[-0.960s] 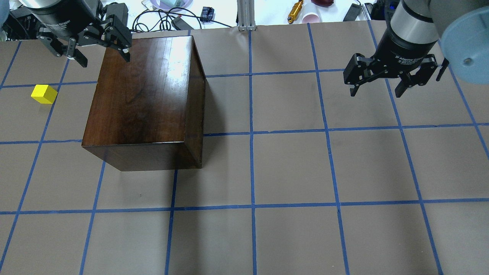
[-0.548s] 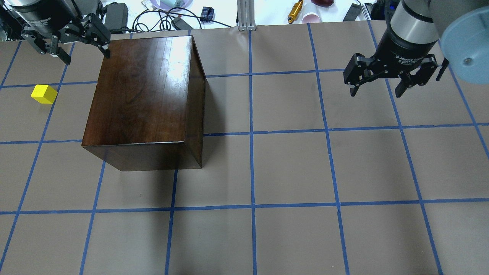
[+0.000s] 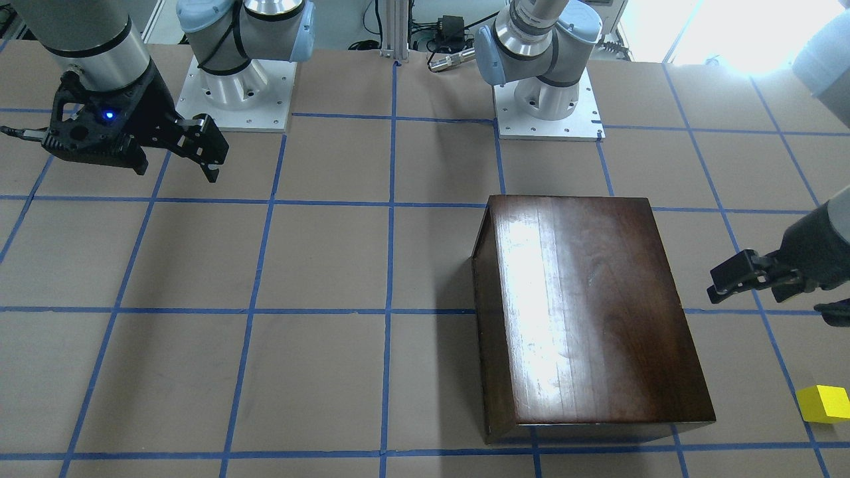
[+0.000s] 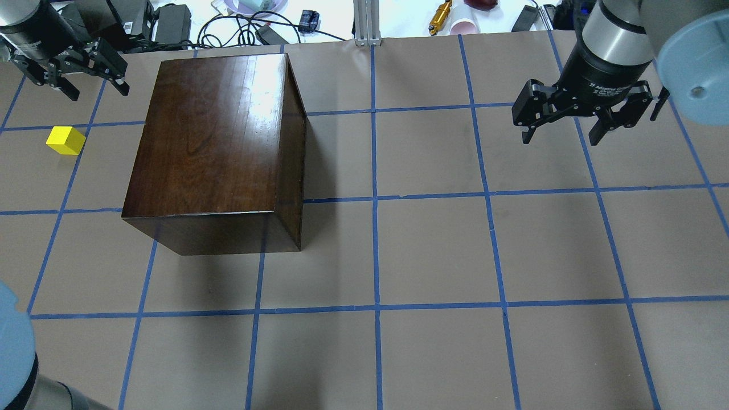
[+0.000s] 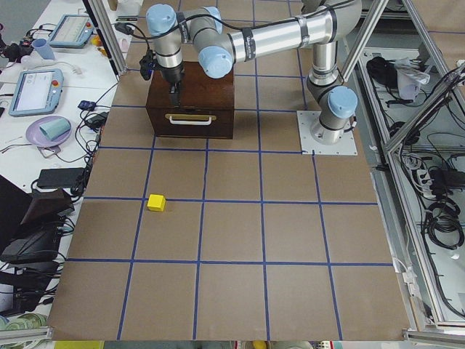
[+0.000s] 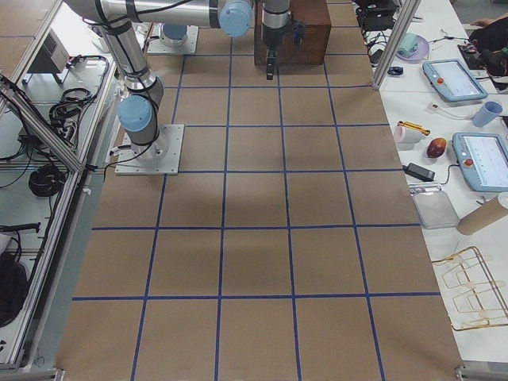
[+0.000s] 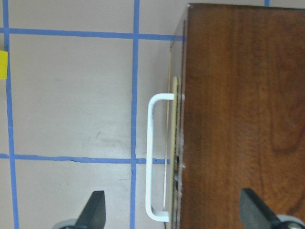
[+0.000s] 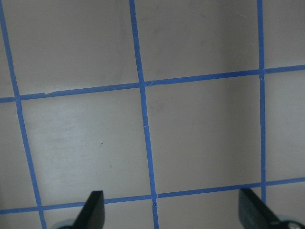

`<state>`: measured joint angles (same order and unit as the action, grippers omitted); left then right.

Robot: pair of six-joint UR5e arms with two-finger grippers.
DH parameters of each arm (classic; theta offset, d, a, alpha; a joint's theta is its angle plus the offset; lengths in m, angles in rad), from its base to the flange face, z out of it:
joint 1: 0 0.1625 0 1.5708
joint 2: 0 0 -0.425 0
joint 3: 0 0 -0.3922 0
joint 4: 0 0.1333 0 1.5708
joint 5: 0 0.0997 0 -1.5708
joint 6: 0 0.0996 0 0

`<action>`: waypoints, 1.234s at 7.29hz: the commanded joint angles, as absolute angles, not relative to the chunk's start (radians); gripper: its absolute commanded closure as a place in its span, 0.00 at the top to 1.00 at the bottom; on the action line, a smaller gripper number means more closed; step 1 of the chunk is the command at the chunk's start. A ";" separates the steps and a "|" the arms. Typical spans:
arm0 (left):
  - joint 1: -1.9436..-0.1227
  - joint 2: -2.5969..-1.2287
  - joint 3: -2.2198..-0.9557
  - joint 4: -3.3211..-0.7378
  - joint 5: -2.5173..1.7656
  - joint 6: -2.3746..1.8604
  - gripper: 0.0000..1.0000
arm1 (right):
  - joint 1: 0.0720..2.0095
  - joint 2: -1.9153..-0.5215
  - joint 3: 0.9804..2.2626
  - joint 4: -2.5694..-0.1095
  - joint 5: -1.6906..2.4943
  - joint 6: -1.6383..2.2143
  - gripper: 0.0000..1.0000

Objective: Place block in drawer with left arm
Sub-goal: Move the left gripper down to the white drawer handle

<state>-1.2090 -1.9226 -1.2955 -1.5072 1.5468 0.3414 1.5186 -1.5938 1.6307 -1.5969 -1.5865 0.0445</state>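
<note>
Left jaws: spread wide, with nothing in them. The two left tips (image 7: 94, 210) show at the bottom of the wrist view with a big gap from one to the other.
Under the left jaws: they hang in the air over the front edge of the cabinet (image 4: 211, 131). Seen from the wrist, the metal pull (image 7: 151, 157) lies down below, in the gap.
Left arm (image 5: 276, 38): it comes in high over the top of the cabinet to get there.
Drawer (image 5: 190, 125): pushed in. Its dark front sits flat on the cabinet, right below the left jaws.
Block (image 4: 66, 140): it sits on the surface (image 4: 433, 245) by itself, out past the drawer front. It is well apart from the left jaws, on the side away from the cabinet. Nothing touches it.
Right jaws: spread wide too, and holding nothing. The right tips (image 8: 93, 210) show only bare surface and blue tape lines (image 8: 143, 124) below them.
Right arm (image 4: 612, 34): it holds its jaws in the air, far from the cabinet and far from the block. A small blue light (image 3: 108, 115) glows on its mount.
Surface: brown, with blue tape lines making big squares.
</note>
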 commanded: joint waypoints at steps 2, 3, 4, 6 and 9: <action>-1.166 -1.979 -1.307 -1.503 1.536 0.368 1.00 | 1.519 -1.594 1.631 -1.597 -1.586 0.044 1.00; -1.151 -1.979 -1.315 -1.511 1.484 0.383 1.00 | 1.519 -1.594 1.631 -1.597 -1.586 0.044 1.00; -1.119 -1.980 -1.340 -1.512 1.456 0.449 1.00 | 1.519 -1.594 1.631 -1.597 -1.586 0.044 1.00; -1.086 -1.982 -1.391 -1.514 1.390 0.571 1.00 | 1.519 -1.594 1.631 -1.597 -1.586 0.044 1.00; -1.065 -2.014 -1.420 -1.508 1.292 0.641 1.00 | 1.519 -1.594 1.631 -1.597 -1.586 0.044 1.00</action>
